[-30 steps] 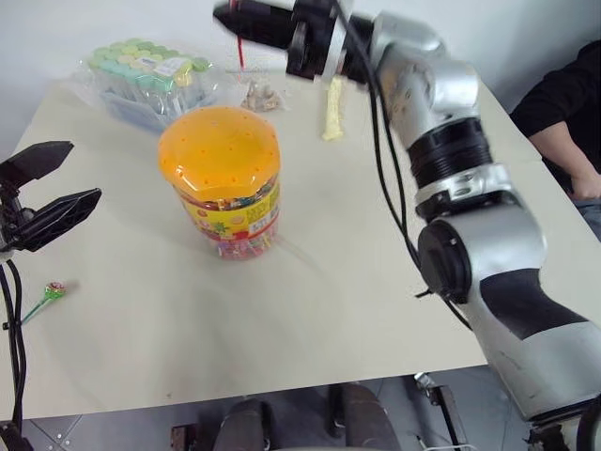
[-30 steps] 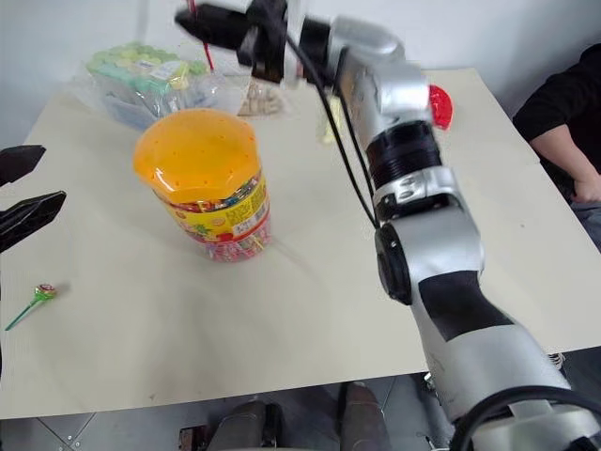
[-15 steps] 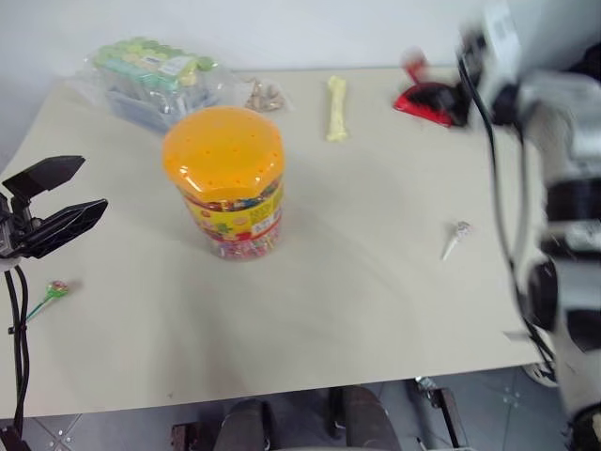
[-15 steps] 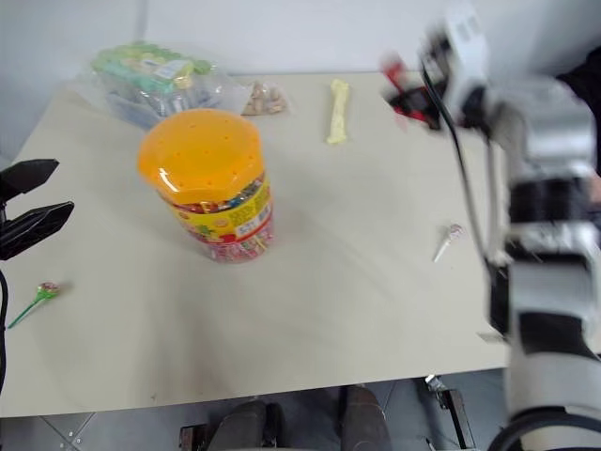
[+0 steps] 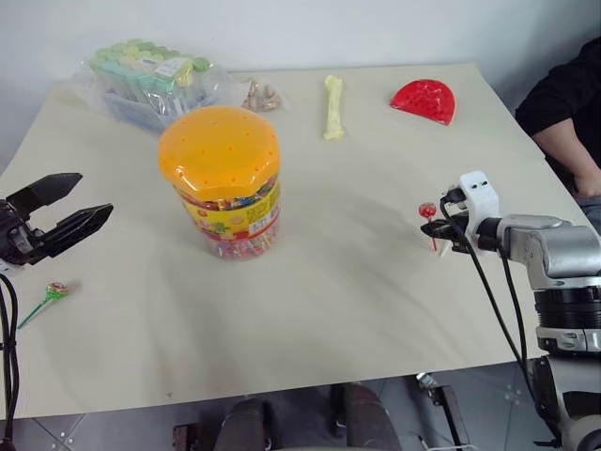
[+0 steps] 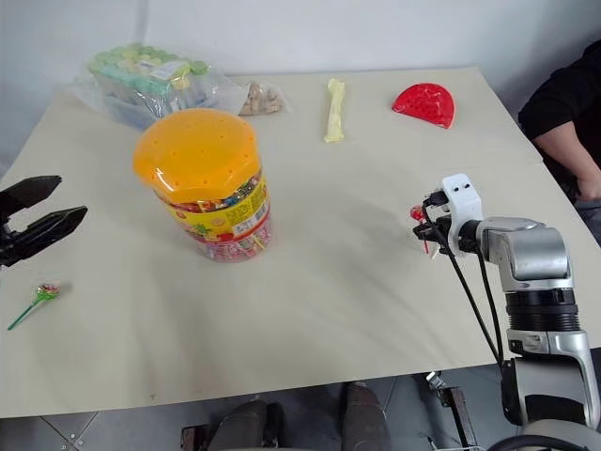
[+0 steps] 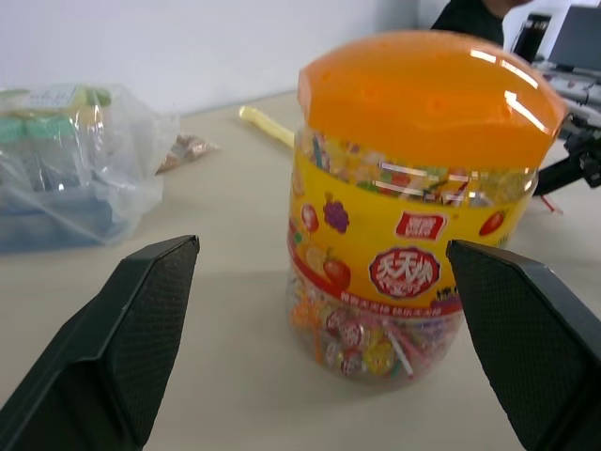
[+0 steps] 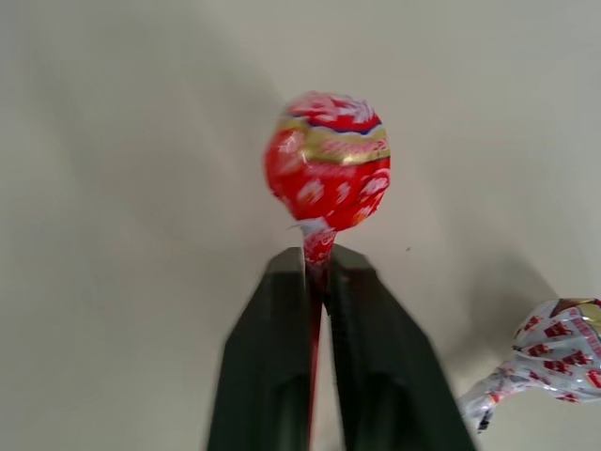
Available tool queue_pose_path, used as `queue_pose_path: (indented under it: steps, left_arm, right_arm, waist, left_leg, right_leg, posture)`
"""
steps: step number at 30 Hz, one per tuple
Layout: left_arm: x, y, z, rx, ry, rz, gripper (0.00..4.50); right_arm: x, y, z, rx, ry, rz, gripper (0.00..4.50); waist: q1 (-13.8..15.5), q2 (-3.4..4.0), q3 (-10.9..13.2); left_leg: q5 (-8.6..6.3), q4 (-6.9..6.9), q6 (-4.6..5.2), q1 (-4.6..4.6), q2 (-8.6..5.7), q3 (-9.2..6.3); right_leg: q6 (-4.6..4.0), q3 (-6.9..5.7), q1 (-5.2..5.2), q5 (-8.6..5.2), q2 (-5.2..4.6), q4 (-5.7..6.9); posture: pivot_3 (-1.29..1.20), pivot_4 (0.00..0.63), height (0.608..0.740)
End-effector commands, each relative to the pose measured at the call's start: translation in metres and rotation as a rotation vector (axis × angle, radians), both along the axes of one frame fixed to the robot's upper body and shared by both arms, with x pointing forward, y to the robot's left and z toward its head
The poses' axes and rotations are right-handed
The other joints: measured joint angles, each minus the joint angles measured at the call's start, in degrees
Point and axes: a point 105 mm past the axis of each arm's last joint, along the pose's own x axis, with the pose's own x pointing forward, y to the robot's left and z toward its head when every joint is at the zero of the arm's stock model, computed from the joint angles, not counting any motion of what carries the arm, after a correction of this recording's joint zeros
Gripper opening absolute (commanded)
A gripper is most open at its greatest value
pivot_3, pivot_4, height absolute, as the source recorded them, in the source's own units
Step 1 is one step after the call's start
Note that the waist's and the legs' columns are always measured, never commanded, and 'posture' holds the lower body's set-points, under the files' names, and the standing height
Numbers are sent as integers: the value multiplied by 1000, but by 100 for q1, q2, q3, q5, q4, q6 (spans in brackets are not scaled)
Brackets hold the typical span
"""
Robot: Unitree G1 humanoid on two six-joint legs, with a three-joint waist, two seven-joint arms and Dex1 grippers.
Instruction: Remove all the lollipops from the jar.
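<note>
Red lollipop (image 8: 327, 174): small ball head in glossy, crinkled foil wrapper with a gold band, on a thin red stick; pinched by the stick just under the head in the right claw (image 8: 316, 268), whose two black fingers stood nearly together on it, low over the right side of the table (image 5: 357, 282); judged very light, head hard and brittle, wrapper slick, so the stick was the proper hold and a light pinch enough. White lollipop (image 8: 549, 352): red-printed pale wrapper with twisted tail, lying flat on the table just beside the red one, out of the jar. Green lollipop (image 5: 54, 291): shiny wrapper, thin green stick, lying flat near the table's left edge, below the left claw (image 5: 77, 209). Left claw: broad matte black fingers set wide apart, holding nothing, level with the jar and well short of it. Jar (image 5: 228, 188): clear plastic cylinder, smooth wall, yellow-red fruit label, wide domed orange lid (image 7: 432, 94) dotted with small holes, upright at centre-left of the table; many more wrapped sweets showed through its wall; judged stiff, fairly light, apt to slide or tip if nudged. Table: matte, pale beige, smooth. Also present: pale yellow bone-shaped stick (image 5: 332, 106); red ridged half-round piece (image 5: 424, 99); soft clear bag of green-lidded tubs (image 5: 150, 80); a person's dark sleeve (image 5: 563, 103) at the far right
</note>
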Motion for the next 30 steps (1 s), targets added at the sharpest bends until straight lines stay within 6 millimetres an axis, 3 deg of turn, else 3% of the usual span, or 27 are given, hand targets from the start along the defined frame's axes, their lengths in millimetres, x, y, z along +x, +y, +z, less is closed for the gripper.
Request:
queue_pose_path:
  steps: [1, 5, 9, 12, 16, 20, 22, 30]
  left_arm:
    - [-6, 3, 9, 42, -39, 35, 4500]
    - [-6, 8, 8, 49, -34, 75, 4500]
    - [-7, 11, 6, 67, -28, 94, 4500]
    - [-9, 11, 3, 75, -18, 89, 4500]
    - [-13, 12, -1, 64, 10, 63, 4500]
    - [-17, 18, -7, 75, 39, 62, 4500]
    - [-25, 18, -20, 131, 79, 31, 4500]
    - [-34, 29, -36, 86, 138, 96, 4500]
  right_arm:
    - [-1, -2, 11, 11, -42, 0, 1751]
    - [-8, -1, 16, 4, -53, 19, 3095]
    - [-27, 9, 35, 32, -111, 146, 4448]
    - [-48, 23, 62, 64, -241, 315, 4481]
    - [-55, 44, 76, 47, -418, 481, 4481]
    - [-80, 77, 60, 63, -408, 775, 4481]
    - [-89, 88, 48, 79, -394, 896, 4481]
    - [-83, 89, 27, 87, -391, 973, 4481]
  waist:
    - [13, 0, 0]
    - [33, 0, 0]
    - [55, 0, 0]
    - [62, 0, 0]
    - [38, -10, -6]
    - [36, -10, -6]
    - [38, -11, -6]
    - [53, -11, -6]
  left_leg:
    - [0, 0, 0, 0, 0, 0]
    - [0, 0, 0, 0, 0, 0]
    - [-1, 0, 1, -1, 0, -1]
    - [-2, 0, 3, -2, -2, -2]
    - [-2, 1, 4, 3, -1, -1]
    - [-2, -4, 3, 11, 2, 1]
    - [-3, -3, 4, 10, 1, 3]
    - [-5, 7, 8, 22, 1, -1]
  right_leg:
    - [0, 0, 0, 0, 0, 0]
    - [0, 1, 0, 0, 0, 1]
    - [0, 1, 0, 0, 0, 0]
    - [0, 0, 1, 0, 0, -3]
    - [0, 0, 4, 0, 1, -2]
    - [0, 2, 6, 0, 5, -2]
    - [0, 3, 6, 0, 4, -3]
    - [0, 5, 26, 0, 2, -3]
  posture:
    - [0, 150, 740]
    - [0, 150, 740]
    - [0, 150, 740]
    - [0, 150, 740]
    - [0, 150, 740]
    - [0, 150, 740]
    - [0, 150, 740]
    - [0, 150, 740]
